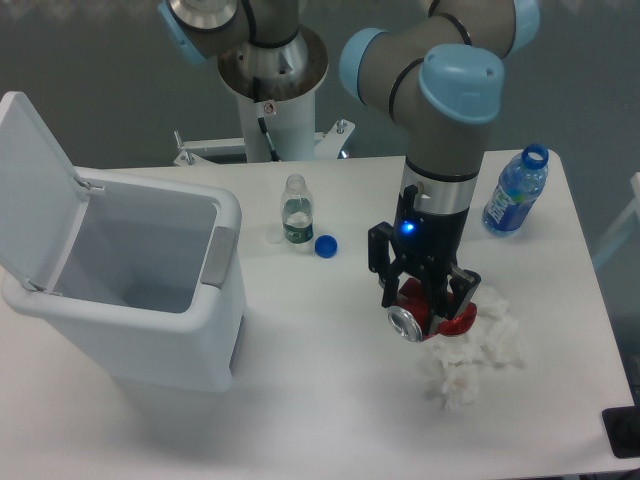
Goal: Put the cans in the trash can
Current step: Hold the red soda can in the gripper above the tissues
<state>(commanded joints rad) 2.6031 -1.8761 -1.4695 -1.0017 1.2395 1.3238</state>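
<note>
Grasp step, judged nearly complete; gripper [424, 300] down over red can [420, 315] toward right-front part of table [330, 400]; jaws set on either side of can and apparently pinching it, though contact not fully clear; can lying tilted, silver top facing front-left; whether lifted off surface or resting on it, cannot tell; crumpled white tissue [475, 355] just beside and partly under can, on its right and front. Next move likely calls for lifting clear of tissue, carrying leftward across table, releasing over bin opening; risk of tissue snagging along. Trash can [150, 300] at left-front of table, lid [30, 190] flipped up and back, opening exposed; visible part of interior shows nothing inside; bottom not fully seen. Clear bottle with green label [296, 212] upright near back edge, uncapped; blue cap [325, 245] just beside it; blue bottle [516, 192] near back-right corner, capped with a blue cap.
</note>
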